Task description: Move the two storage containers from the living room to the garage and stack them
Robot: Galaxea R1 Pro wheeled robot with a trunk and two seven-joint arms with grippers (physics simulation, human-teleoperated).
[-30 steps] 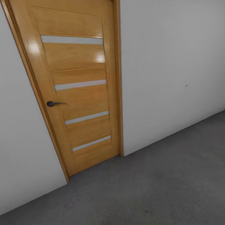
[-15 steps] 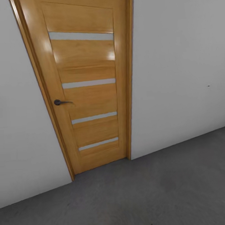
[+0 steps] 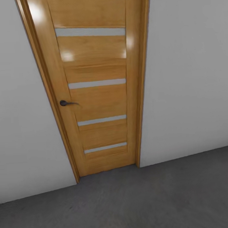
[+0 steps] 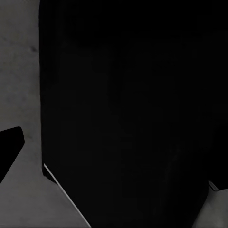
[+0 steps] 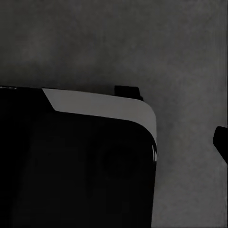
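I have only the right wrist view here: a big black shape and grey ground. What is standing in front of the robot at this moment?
Observer: In the head view a wooden door stands straight ahead, set in a white wall. It looks closed.
Operator: Has the door a handle, and on which side?
Observer: Yes, a dark lever handle near the door's left edge, about halfway up the visible part.
Operator: What ground lies before the door?
Observer: The rough dark grey floor runs right up to the door and the wall.
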